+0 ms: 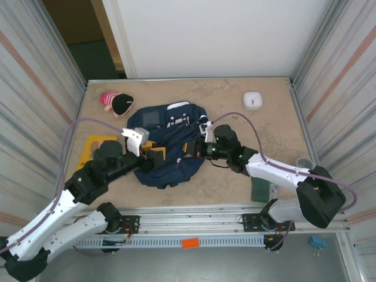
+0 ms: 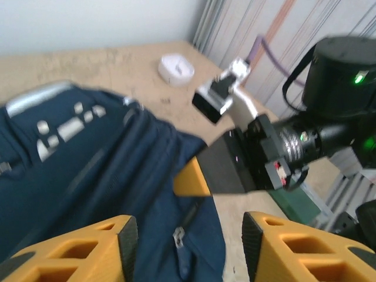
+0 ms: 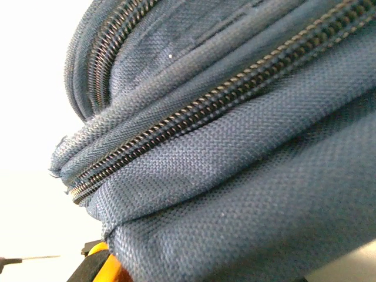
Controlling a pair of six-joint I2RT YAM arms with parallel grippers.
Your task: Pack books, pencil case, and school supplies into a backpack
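Note:
The navy backpack (image 1: 167,150) lies flat mid-table, with a dark grey panel on its far left part. My right gripper (image 1: 197,148) is shut on the backpack's right edge; in the right wrist view the fabric (image 3: 235,176) presses over an orange finger (image 3: 100,267). My left gripper (image 1: 154,157) hovers over the backpack's near side, open (image 2: 188,241), with the fabric and a zipper pull (image 2: 178,237) below the gap. The yellow book (image 1: 94,144) lies left, partly under my left arm. The dark green book (image 1: 259,189) lies near right. The pink and black pencil case (image 1: 117,103) sits back left.
A white square device (image 1: 252,100) sits at the back right. A small clear item (image 1: 304,163) lies by the right wall. Corrugated walls close in the left and right sides. Bare table shows at the back middle and in front of the backpack.

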